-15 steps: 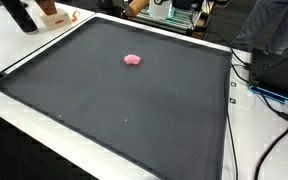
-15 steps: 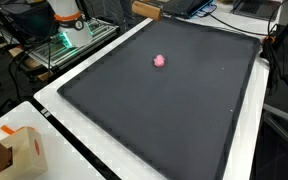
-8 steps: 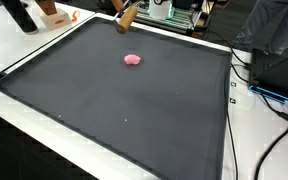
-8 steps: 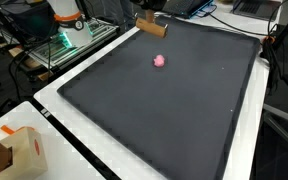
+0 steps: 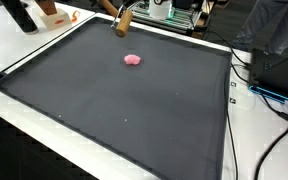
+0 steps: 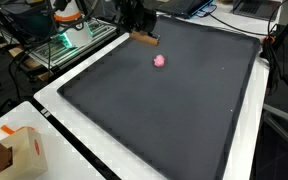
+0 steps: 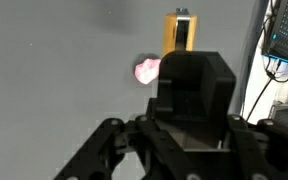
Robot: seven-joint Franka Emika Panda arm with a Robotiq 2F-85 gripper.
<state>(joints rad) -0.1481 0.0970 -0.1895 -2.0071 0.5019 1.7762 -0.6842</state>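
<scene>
Both exterior views: claw (image 6: 137,30) grips wooden roller (image 6: 144,39) near pink lump (image 6: 160,60)

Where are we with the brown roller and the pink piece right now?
Done: the gripper holds the brown roller lifted over the edge of the black mat. In hand: the roller hangs short of the pink piece, apart from it. Left: the roller is not yet set down, and the pink piece lies untouched.

We see a white table (image 5: 24,40) carrying a broad dark mat (image 5: 134,115). On the mat lies one small pink lump (image 5: 133,60), towards its far edge.
</scene>
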